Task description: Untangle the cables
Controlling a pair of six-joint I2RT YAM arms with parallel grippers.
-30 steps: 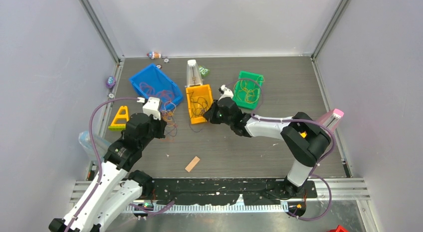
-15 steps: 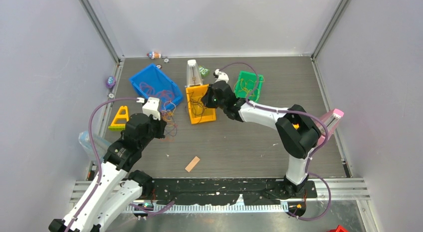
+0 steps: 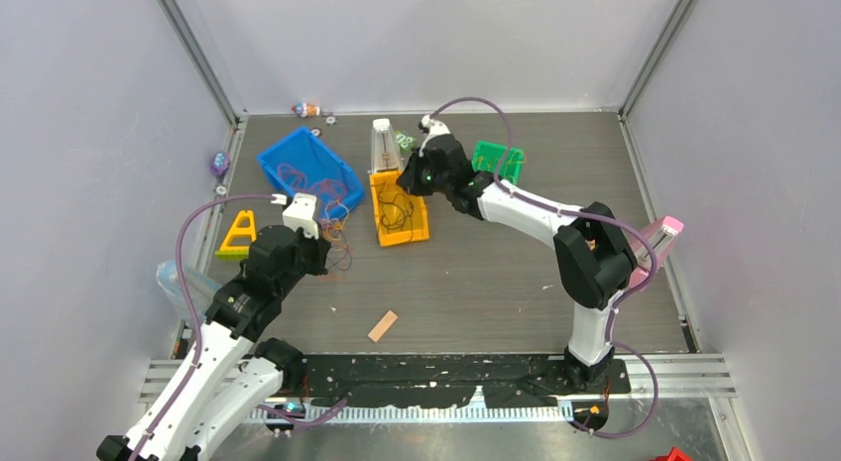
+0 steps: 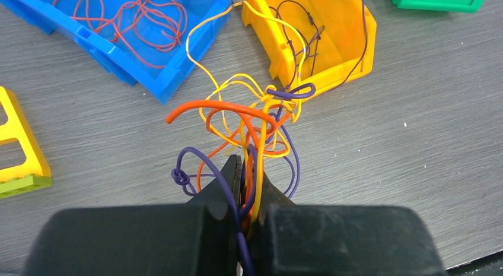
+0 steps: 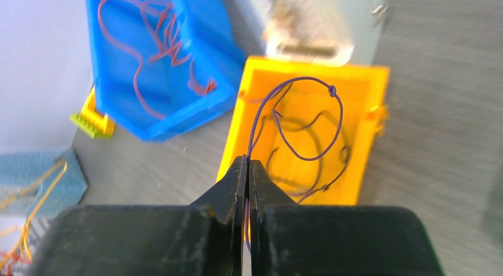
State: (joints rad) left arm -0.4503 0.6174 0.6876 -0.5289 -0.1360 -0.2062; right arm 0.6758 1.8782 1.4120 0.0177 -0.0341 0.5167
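Note:
A tangle of orange, yellow and purple cables (image 4: 255, 119) hangs above the table in front of the blue bin (image 4: 142, 80). My left gripper (image 4: 249, 169) is shut on its near strands, and from above the tangle (image 3: 337, 251) shows just beyond that gripper (image 3: 327, 238). One yellow strand runs up toward the yellow bin (image 4: 350, 56). My right gripper (image 5: 247, 163) is shut on a thin purple cable (image 5: 332, 91) that loops over the yellow bin (image 5: 368, 74), where dark strands lie. In the top view the right gripper (image 3: 405, 180) hovers over that bin's far end.
The blue bin (image 3: 298, 154) holds red cables. A green bin (image 3: 501, 156) sits behind the right arm. A clear upright object (image 3: 385, 144) stands behind the yellow bin (image 3: 415, 235). A yellow triangular block (image 3: 238, 235) is at the left, and a small wooden piece (image 3: 383, 325) lies near the front.
My right gripper has moved away from me, from beside the yellow bin's near end to over its far end, staying shut. The left arm has not moved.

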